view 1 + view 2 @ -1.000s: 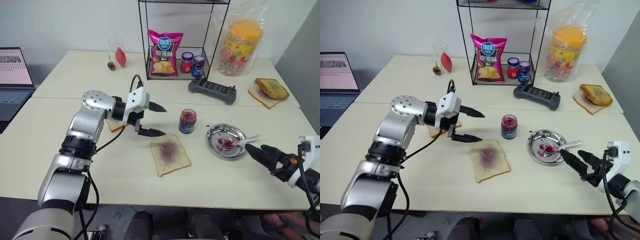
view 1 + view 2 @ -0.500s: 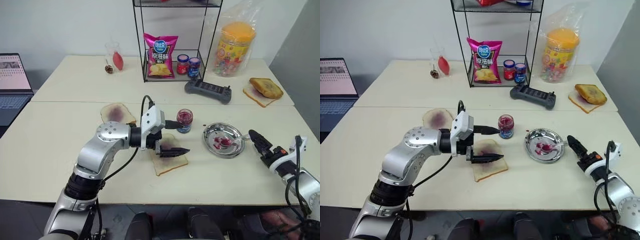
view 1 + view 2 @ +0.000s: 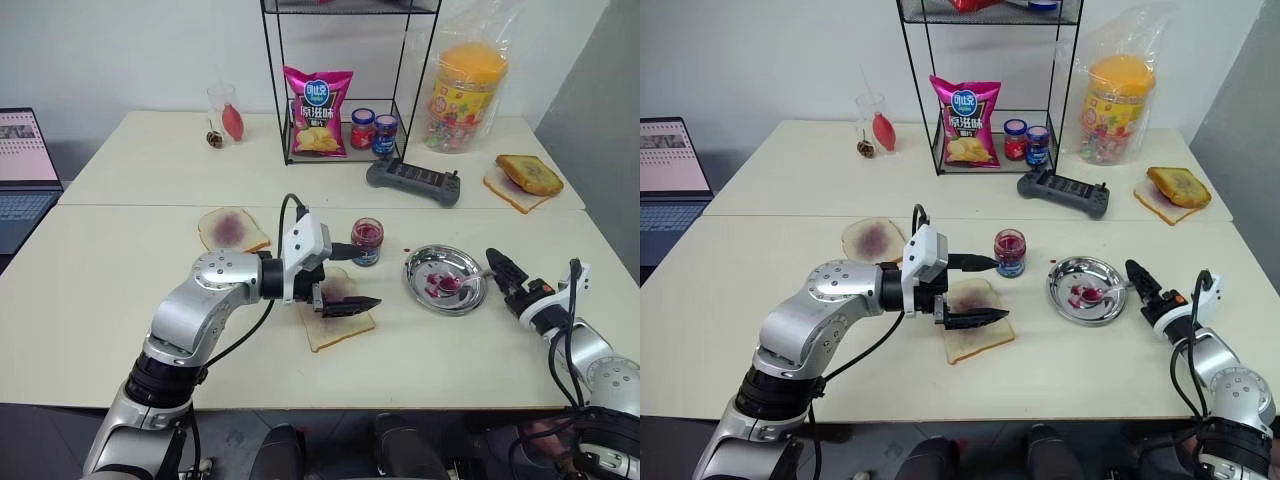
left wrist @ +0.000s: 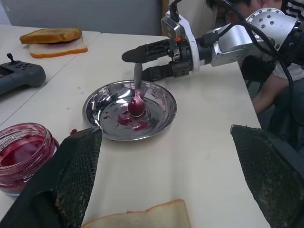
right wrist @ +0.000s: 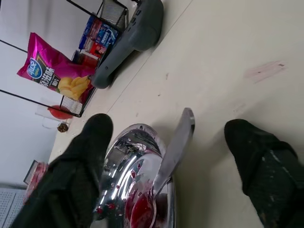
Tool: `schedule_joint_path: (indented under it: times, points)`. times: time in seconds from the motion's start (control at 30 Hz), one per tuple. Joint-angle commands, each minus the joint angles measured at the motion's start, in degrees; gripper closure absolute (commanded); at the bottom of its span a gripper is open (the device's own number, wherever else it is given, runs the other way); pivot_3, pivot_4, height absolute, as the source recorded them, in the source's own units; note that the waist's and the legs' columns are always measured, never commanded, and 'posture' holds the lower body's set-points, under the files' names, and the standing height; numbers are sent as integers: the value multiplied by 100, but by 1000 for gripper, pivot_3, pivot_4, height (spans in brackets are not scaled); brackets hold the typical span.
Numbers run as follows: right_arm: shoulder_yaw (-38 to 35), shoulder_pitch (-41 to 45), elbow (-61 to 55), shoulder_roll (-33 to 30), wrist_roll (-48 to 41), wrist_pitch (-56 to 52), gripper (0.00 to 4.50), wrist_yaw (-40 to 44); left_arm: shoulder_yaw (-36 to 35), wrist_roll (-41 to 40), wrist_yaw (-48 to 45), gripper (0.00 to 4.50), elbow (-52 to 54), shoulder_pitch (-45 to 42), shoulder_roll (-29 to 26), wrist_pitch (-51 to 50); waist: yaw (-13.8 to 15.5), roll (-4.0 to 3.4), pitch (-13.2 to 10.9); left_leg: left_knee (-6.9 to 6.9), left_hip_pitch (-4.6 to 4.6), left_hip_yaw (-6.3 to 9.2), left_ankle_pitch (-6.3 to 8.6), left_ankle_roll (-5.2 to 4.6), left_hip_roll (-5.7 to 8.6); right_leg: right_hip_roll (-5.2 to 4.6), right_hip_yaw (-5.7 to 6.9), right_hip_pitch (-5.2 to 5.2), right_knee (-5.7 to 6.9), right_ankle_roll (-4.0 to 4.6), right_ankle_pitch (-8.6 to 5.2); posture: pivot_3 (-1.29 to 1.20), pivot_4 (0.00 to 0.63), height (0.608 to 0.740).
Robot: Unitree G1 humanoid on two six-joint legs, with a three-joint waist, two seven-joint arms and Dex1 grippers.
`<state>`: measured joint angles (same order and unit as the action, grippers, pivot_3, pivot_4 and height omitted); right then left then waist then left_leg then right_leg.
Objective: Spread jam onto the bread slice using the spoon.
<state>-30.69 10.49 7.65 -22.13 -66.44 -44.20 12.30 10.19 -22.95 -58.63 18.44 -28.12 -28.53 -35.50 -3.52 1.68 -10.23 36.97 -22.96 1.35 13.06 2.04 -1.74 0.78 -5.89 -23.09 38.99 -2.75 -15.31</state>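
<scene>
Since a second ago left gripper (image 3: 345, 275) has swung over the bread slice (image 3: 338, 312), fingers apart, holding nothing. Right gripper (image 4: 145, 61) now straddles the spoon (image 4: 137, 97) handle, fingers apart; spoon bowl rests in steel plate (image 3: 420, 275) beside the jam (image 3: 366, 241).

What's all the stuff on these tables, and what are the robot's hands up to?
bread slice: one, white, jam-smeared, table centre
jam: one open jar, dark red, behind the slice
spoon: one, silver, bowl in the plate
plate: one, steel, right of the jar
smaller slice: one, stained, left
toast sandwich: one, browned, far right
chip bag: one, pink, on the rack
lidded jars: two, beside the bag
controller: one, grey
left gripper: open over the slice
right gripper: open astride the spoon handle
</scene>
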Motion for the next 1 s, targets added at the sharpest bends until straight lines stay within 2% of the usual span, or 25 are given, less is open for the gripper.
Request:
schedule_joint_path:
  times: [0.03,0.5,0.73,0.87,1.0]
  points:
    - [-130,45,-75,-3,-15,0,1425,94,74,-67,43,0,174,-13,20,126,3,-1,0,-1,-1,0,0,0,0,0,0,-1,-1,1,-1,0,150,740]
    - [-116,143,7,-36,36,-70,4428,181,115,-13,70,0,34,-100,-4,250,4,0,0,-2,-4,0,0,0,0,0,1,-3,-3,4,-6,0,150,740]
    - [-223,59,-392,-175,-214,-320,4479,273,28,-51,30,0,70,-30,-122,239,9,-1,-1,-7,-4,2,0,0,0,0,3,-4,-4,8,-9,0,150,740]
    - [-324,130,-947,-284,-814,-683,4479,232,-139,-30,150,0,-148,-67,-129,324,2,-8,-6,-11,-8,1,0,0,0,0,2,-9,-5,10,-11,0,150,740]
    - [-50,707,-1719,-414,-1412,-946,4479,-204,-424,-122,315,0,-227,351,-155,418,-38,-18,-12,-11,-7,4,0,0,-1,1,3,-9,-4,10,-11,0,150,740]
